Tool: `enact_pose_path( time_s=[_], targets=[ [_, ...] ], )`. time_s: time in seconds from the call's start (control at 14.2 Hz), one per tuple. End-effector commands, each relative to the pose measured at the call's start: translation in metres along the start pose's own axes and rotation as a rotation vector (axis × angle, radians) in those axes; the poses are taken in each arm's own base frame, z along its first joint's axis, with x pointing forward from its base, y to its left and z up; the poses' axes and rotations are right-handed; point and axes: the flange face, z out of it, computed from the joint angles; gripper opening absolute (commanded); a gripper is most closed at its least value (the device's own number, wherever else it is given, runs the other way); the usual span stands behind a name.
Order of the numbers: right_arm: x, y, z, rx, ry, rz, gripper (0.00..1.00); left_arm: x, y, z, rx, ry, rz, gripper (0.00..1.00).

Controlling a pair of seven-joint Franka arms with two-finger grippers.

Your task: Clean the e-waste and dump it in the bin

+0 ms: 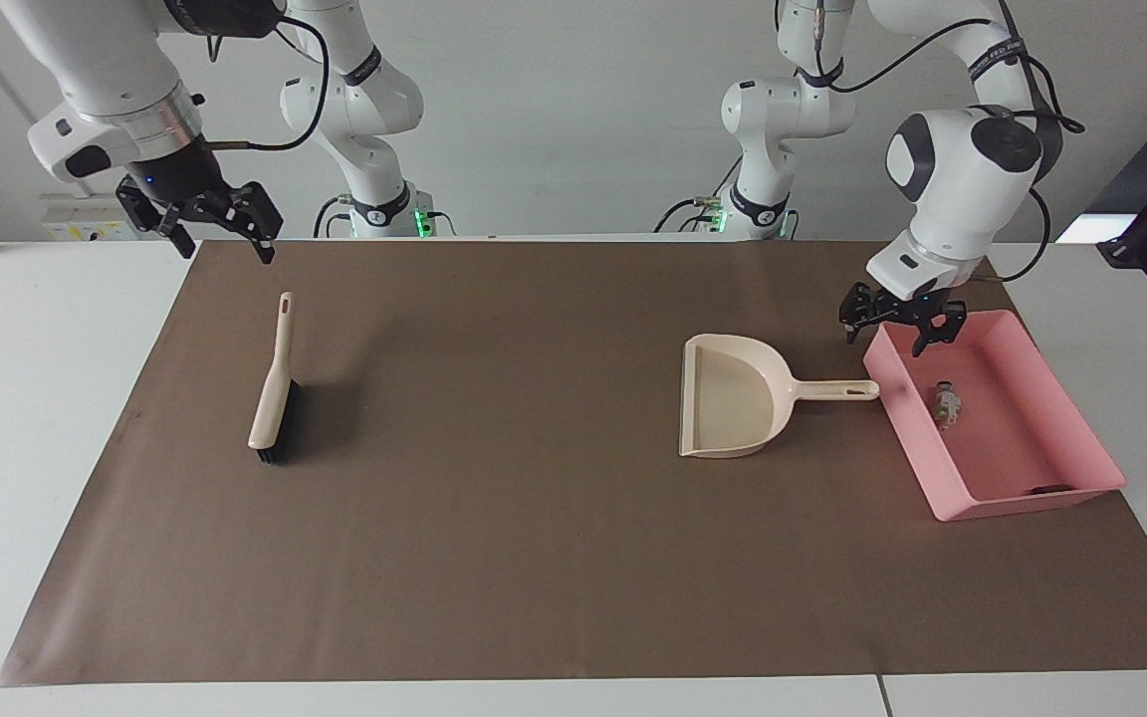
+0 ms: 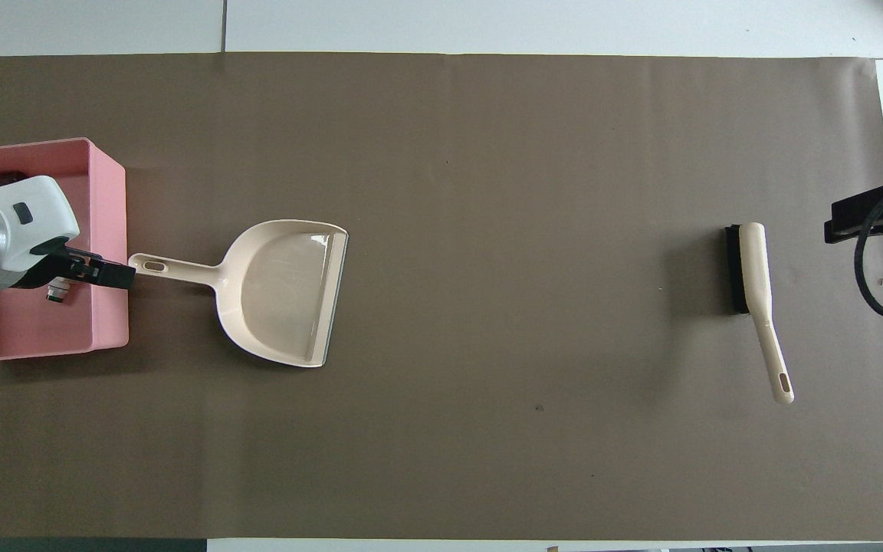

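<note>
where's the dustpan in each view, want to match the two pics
Facing view: the dustpan lies toward the view's right, its handle pointing at the pink bin.
Overhead view: the dustpan lies toward the view's left, handle again pointing at the pink bin.
Shared landmark: the brush lies toward the right arm's end of the brown mat, at the opposite edge of each picture.
</note>
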Motion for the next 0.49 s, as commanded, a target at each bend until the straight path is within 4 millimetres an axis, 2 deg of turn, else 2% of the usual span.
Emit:
enact_pose_path(
  time_s=[0.0, 0.28, 0.42],
  targets=[
    [-0.005, 0.002, 0.000, 0.006, -0.010, -0.017, 0.99, 0.012, -0.007, -0.042, -0.029, -0.009, -0.051, 0.98],
    [-0.005, 0.002, 0.000, 0.006, -0.010, -0.017, 0.99, 0.032, -0.014, -0.110, -0.038, -0.042, -0.088, 0.98],
    [-0.005, 0.002, 0.000, 0.006, -0.010, -0.017, 0.99, 0.033, -0.011, -0.129, -0.041, -0.057, -0.084, 0.98]
  ],
)
